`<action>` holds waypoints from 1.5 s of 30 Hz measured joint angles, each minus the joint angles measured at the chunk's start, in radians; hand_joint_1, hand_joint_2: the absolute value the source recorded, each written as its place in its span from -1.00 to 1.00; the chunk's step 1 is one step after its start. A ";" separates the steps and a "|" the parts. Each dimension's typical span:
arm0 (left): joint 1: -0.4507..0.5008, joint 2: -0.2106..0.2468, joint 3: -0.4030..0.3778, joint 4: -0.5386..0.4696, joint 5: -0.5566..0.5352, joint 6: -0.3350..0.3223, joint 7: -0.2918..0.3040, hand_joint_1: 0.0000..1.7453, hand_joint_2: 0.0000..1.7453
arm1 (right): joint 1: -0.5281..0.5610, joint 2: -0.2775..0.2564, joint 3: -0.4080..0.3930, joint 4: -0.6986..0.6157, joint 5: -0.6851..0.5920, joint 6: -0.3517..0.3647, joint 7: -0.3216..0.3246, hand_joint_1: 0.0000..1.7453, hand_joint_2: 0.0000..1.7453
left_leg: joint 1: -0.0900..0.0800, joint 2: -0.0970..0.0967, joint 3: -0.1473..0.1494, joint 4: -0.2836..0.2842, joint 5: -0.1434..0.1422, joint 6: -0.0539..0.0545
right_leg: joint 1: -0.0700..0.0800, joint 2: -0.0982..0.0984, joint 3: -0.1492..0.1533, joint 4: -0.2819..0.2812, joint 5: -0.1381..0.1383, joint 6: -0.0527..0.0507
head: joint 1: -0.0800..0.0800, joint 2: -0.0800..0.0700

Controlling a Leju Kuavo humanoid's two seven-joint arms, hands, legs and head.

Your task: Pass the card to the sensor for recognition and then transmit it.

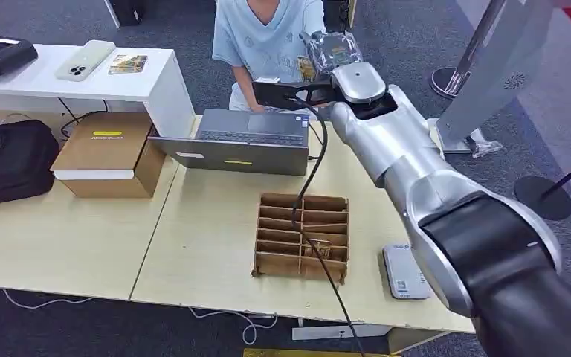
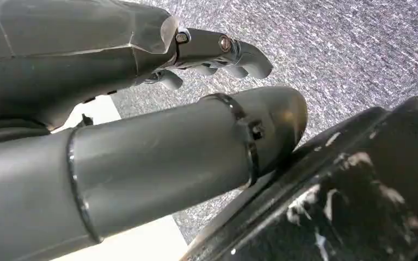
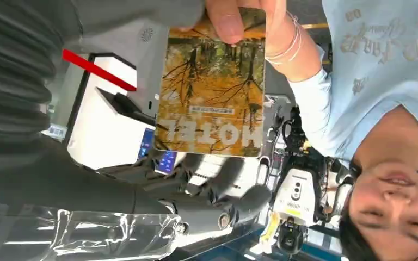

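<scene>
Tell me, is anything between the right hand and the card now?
Nothing visible stands between them. In the right wrist view the card sits just beyond the right hand, whose fingers reach its lower edge, while a person's hand pinches its other end.

Head view high, facing down at table point(image 1: 193, 245); right wrist view close on card point(image 3: 213, 87), person point(image 1: 268, 37) shared at 3 o'clock; left wrist view faces floor point(image 2: 348, 49).
</scene>
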 joint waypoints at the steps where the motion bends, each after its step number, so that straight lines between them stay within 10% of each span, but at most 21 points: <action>1: 0.000 0.000 -0.003 0.000 0.000 0.000 0.000 -1.00 -1.00 | 0.000 -0.001 -0.003 -0.002 0.000 -0.003 -0.002 -1.00 1.00 | 0.000 0.000 0.000 0.000 0.000 0.000 | 0.000 0.000 0.000 0.000 0.000 0.000 | 0.000 0.000; 20: 0.000 0.000 -0.007 0.000 0.000 0.010 0.000 -1.00 -1.00 | 0.031 -0.022 -0.144 -0.158 -0.161 -0.154 -0.179 -1.00 1.00 | 0.000 0.000 0.000 0.000 0.000 0.000 | 0.000 0.000 0.000 0.000 0.000 0.000 | 0.000 0.000; 32: 0.002 -0.003 -0.006 0.000 0.003 0.038 0.000 -1.00 -1.00 | 0.401 -0.087 -0.289 -0.616 -0.884 -0.045 -0.395 -1.00 1.00 | 0.000 -0.001 0.000 0.000 0.000 0.000 | 0.000 -0.001 0.000 -0.001 0.000 0.000 | 0.000 0.000; 45: 0.003 -0.006 0.001 0.000 0.005 0.045 0.000 -1.00 -1.00 | 0.750 -0.178 -0.362 -1.035 -1.201 0.053 -0.460 -1.00 1.00 | 0.000 0.000 0.000 0.000 -0.001 0.001 | 0.000 0.000 0.000 -0.002 0.000 0.000 | 0.000 0.000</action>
